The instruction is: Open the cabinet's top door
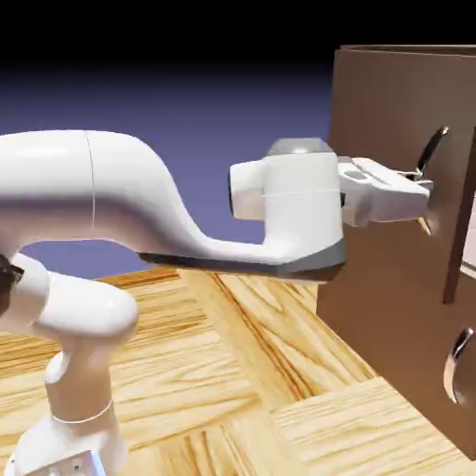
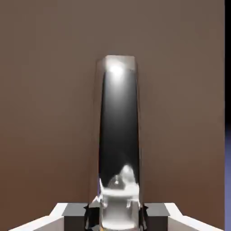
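Setting: a wooden tabletop point(image 1: 279, 372) with a pale plank pattern, before a plain blue-violet backdrop fading to black above.
Cabinet: the cabinet point(image 1: 372, 270), a dark-brown box, stands at the tabletop's right edge in the exterior view.
Top door: the top door point(image 1: 390, 102) looks barely swung out from the front, if at all.
Handle: the upper handle point(image 2: 118, 131) fills the hand view's middle, a curved silver bar running up between the finger tips.
Gripper: the gripper point(image 1: 423, 186) reaches level to the door, jaws closed tight on the upper handle.
Progress: the grasp looks made; pulling the door open is what remains.
Nearby: the lower handle point(image 1: 457, 367) sits below, untouched.
Obstructions: nothing stands in the door's swing except the arm itself.
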`<state>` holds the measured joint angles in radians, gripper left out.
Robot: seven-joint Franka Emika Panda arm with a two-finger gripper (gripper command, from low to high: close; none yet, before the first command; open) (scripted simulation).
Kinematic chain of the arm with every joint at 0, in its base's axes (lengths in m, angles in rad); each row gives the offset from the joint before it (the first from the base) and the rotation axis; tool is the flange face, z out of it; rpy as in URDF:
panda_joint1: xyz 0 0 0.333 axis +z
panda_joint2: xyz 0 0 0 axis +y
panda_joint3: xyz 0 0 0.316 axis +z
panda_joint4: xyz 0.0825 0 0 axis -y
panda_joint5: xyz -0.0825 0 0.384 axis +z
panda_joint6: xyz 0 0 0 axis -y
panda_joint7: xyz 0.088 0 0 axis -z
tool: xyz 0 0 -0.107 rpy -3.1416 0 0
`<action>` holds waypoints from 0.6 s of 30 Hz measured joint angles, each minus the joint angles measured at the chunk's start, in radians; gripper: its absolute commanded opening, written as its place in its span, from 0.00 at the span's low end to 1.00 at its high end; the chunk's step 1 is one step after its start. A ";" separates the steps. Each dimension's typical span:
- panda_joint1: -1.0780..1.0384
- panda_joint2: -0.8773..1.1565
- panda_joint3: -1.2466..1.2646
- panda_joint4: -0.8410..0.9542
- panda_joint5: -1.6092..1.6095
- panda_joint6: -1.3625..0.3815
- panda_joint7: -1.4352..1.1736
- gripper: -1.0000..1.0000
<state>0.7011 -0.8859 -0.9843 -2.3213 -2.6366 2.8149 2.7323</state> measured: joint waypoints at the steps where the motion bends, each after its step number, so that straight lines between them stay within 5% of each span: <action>1: -0.036 -0.006 0.030 -0.029 0.020 -0.015 -0.006 0.00; 18: -0.564 -0.309 0.614 -0.509 0.600 -0.286 -0.229 0.00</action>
<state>0.1367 -1.1945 -0.3704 -2.8302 -2.0368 2.5288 2.5032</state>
